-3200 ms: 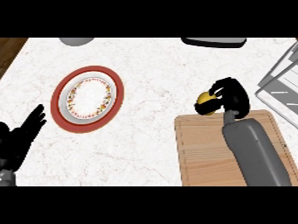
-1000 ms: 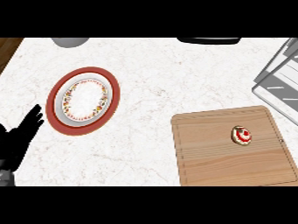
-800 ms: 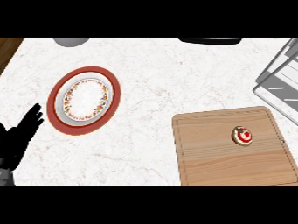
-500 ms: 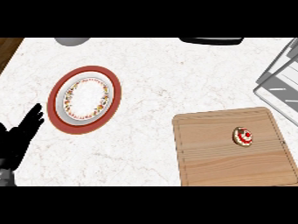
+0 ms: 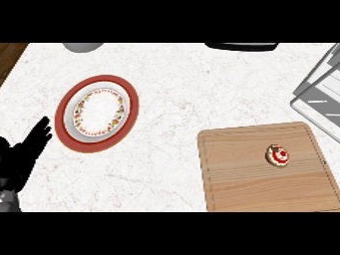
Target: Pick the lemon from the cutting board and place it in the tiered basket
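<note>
My left hand (image 5: 16, 162) rests at the lower left of the counter (image 5: 180, 84), near its left edge, fingers straight and spread a little, pointing up and to the right, holding nothing. My right hand shows nowhere in the head view.

Just beyond my fingertips sits a plate (image 5: 96, 113), a red rim around a white centre with a ring of small coloured marks; nothing lies on it. My fingers come near its lower left rim but stay apart from it.

Further right, at the counter's lower right, lies the wooden cutting board (image 5: 264, 184), flat, its long side running toward the lower edge of the view. On its upper right part sits one small round thing (image 5: 278, 154), tan at the edge with a red and white top; it does not look like a lemon, and I see no lemon on the board or elsewhere on the counter.

At the right edge of the counter, beyond the board's upper right corner, the tiered basket (image 5: 327, 99) shows as grey wire frames, cut off by the view; whether anything lies in it I cannot tell.

Along the far edge a grey round thing (image 5: 83, 47) and a dark thing (image 5: 242, 46) are only partly in view
</note>
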Available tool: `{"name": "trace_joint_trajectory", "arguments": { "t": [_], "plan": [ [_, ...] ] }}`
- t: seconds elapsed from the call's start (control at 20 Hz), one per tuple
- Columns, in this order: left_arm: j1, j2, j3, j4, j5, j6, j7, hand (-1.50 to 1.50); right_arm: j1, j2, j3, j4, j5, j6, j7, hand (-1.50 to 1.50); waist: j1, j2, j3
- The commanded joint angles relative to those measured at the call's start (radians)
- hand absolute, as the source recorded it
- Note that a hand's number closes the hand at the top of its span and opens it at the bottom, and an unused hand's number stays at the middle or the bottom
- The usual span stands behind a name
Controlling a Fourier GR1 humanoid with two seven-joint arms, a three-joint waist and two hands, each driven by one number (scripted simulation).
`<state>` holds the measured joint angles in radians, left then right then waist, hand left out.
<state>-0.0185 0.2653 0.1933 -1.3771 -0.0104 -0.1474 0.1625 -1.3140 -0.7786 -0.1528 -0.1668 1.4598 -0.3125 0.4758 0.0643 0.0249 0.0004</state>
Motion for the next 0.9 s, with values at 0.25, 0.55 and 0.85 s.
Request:
{"name": "trace_joint_trajectory", "arguments": {
  "t": [0.25, 0.55, 0.85],
  "plan": [
    [0.004, -0.037, -0.027, -0.011, -0.024, 0.026, 0.005, 0.00, -0.052, -0.022, 0.024, 0.058, 0.031, 0.163, -0.038, 1.50, 0.004, 0.001, 0.001],
    [0.013, -0.023, -0.021, -0.016, -0.004, -0.006, 0.005, 0.00, -0.011, -0.029, -0.082, 0.159, -0.074, 0.317, 0.094, -1.50, 0.007, 0.002, 0.002],
    [0.020, -0.002, 0.001, -0.020, -0.004, -0.003, 0.010, 0.00, 0.032, -0.047, -0.144, 0.114, -0.146, 0.277, 0.213, -1.50, -0.002, -0.001, 0.002]
  ]
}}
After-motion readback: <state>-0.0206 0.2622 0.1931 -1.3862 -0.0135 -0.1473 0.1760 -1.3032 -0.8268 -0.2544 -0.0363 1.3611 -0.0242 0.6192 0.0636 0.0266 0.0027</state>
